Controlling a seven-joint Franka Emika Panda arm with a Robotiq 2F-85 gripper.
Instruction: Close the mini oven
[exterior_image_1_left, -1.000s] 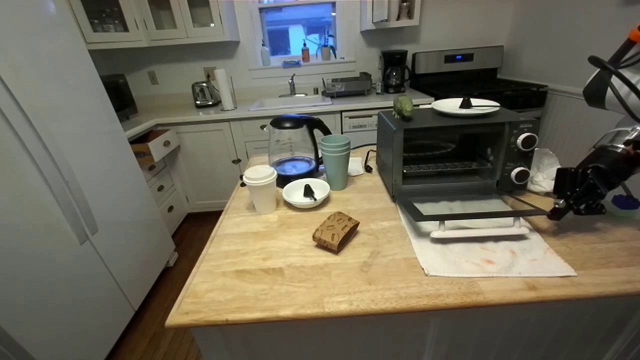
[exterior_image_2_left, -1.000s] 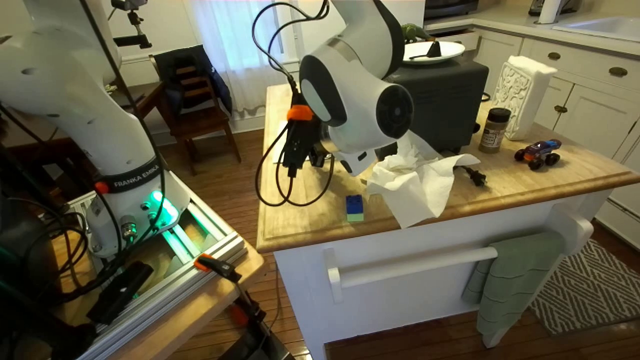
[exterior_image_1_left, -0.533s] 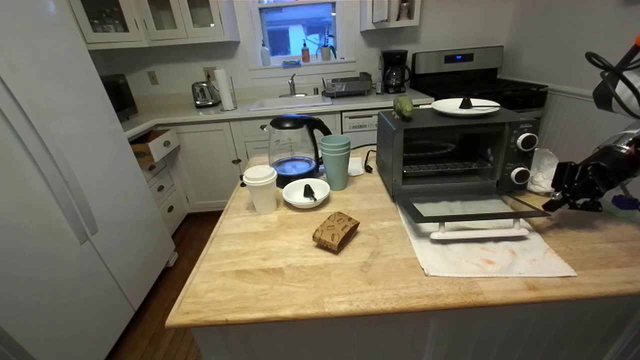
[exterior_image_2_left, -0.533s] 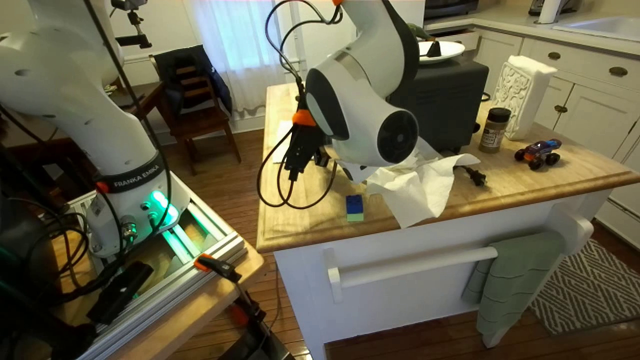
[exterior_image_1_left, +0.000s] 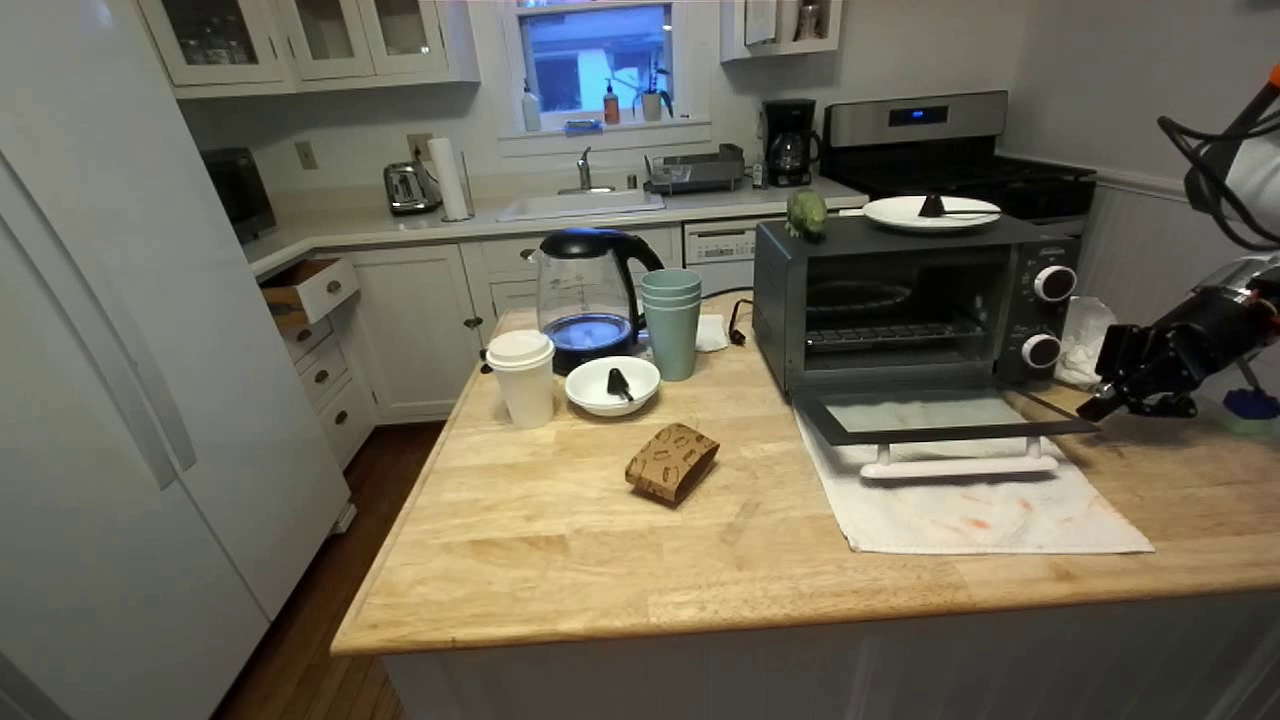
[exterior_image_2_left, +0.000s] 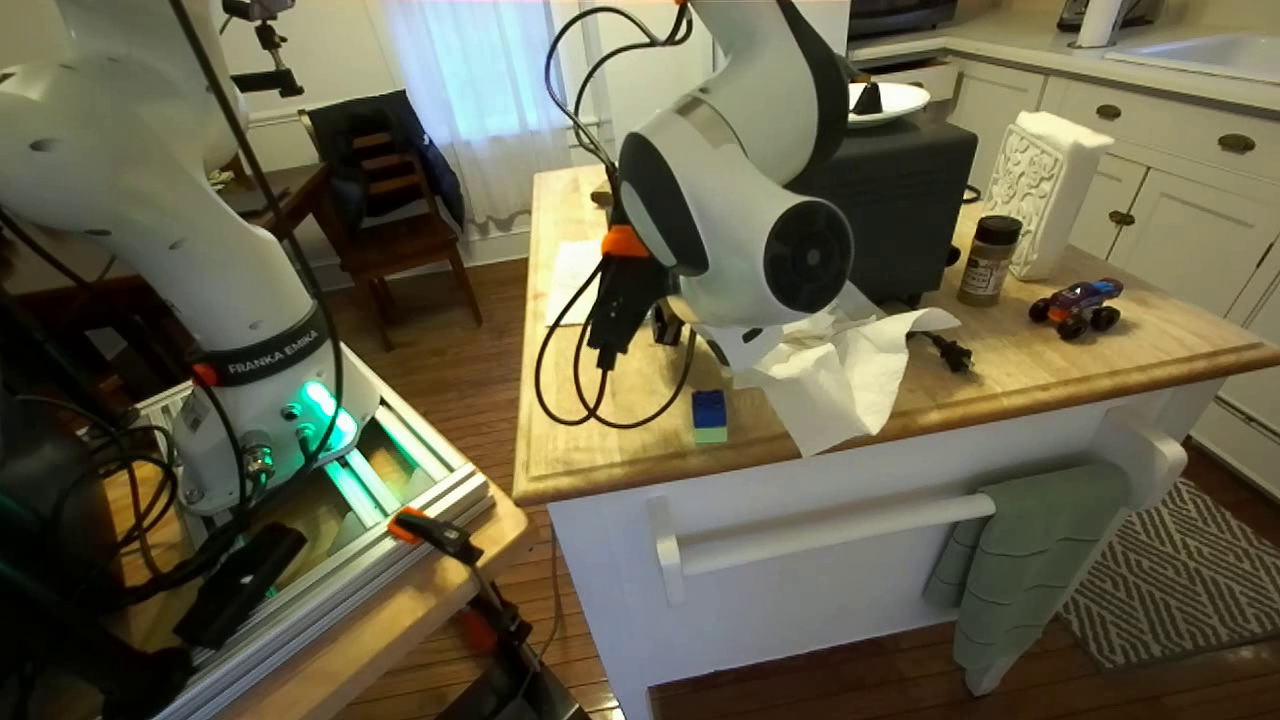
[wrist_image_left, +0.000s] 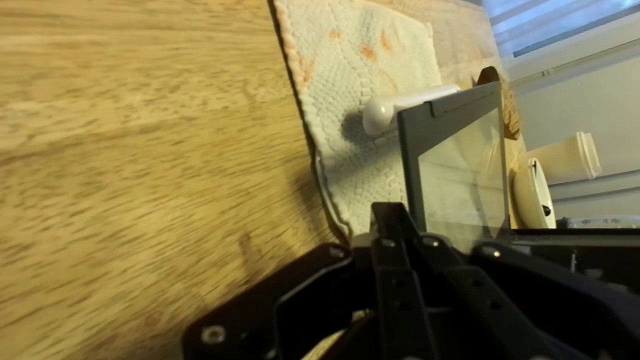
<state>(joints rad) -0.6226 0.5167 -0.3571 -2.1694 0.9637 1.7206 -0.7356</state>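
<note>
The mini oven (exterior_image_1_left: 775, 310) stands on the wooden island with its door dropped open nearly flat. Its glass door (exterior_image_1_left: 915, 410) has a white bar handle (exterior_image_1_left: 960, 467) at the front edge. In an exterior view the oven's dark side (exterior_image_2_left: 915, 190) shows behind my arm; the door is hidden there. My gripper (exterior_image_1_left: 1092, 408) is low at the door's knob-side edge. In the wrist view the gripper's (wrist_image_left: 395, 212) fingers are together with nothing between them, just beside the door frame (wrist_image_left: 412, 165); I cannot tell if they touch it. The handle (wrist_image_left: 377, 116) lies farther out.
A stained white cloth (exterior_image_1_left: 990, 515) lies under the door. A plate (exterior_image_1_left: 930, 213) and a green toy (exterior_image_1_left: 806, 213) sit on the oven. Crumpled paper (exterior_image_2_left: 850, 370) and a blue-green block (exterior_image_2_left: 709, 415) are near the arm. A brown sleeve (exterior_image_1_left: 673, 462) and a bowl (exterior_image_1_left: 612, 387) stand off left.
My gripper has stayed at about the same height and shifted a little toward the door's edge. In an exterior view the arm has moved right. The door has not visibly moved.
</note>
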